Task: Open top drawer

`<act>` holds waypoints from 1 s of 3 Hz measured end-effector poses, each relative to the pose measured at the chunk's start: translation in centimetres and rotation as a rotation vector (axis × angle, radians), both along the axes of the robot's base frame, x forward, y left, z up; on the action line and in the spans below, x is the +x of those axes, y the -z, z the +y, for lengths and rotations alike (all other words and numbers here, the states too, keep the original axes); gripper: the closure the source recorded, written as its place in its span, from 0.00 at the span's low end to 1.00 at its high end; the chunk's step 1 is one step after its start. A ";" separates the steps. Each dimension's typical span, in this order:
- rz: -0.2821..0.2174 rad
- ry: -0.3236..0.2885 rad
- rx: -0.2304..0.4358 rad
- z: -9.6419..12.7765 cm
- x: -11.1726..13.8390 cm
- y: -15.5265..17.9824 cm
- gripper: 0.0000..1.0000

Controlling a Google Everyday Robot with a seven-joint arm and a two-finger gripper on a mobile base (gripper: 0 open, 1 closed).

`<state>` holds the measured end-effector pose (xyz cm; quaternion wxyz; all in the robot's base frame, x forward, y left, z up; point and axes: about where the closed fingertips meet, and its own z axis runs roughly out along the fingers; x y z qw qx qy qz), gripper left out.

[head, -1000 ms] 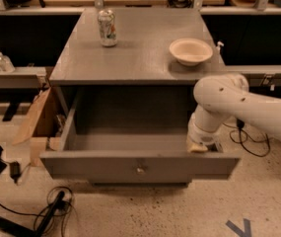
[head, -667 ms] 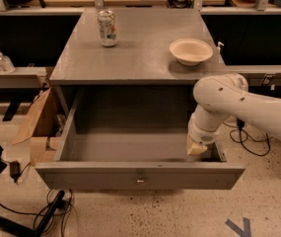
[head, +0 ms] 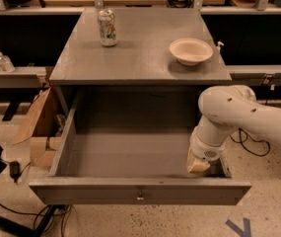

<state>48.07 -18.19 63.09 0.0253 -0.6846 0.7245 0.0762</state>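
Observation:
The top drawer (head: 140, 190) is a grey wooden drawer with a small knob at the centre of its front panel. It stands pulled far out from under the grey table top (head: 140, 58), and its deep grey box is bare inside. My white arm comes in from the right and bends down into the drawer's right front corner. My gripper (head: 199, 166) sits there, just behind the front panel and a little left of the right side wall.
A drink can (head: 107, 27) stands at the back left of the table top, a beige bowl (head: 191, 51) at the right. A cardboard box (head: 39, 132) sits on the floor left of the drawer. Cables lie on the floor at bottom left.
The drawer has slid further out toward the camera. The arm's end has moved forward with it, staying in the right front corner.

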 end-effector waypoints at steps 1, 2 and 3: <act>0.018 0.016 0.050 0.8 -3.8 -0.3 1.00; 0.019 0.019 0.066 1.0 -4.9 -0.5 1.00; 0.020 0.018 0.066 1.0 -5.0 -0.4 0.86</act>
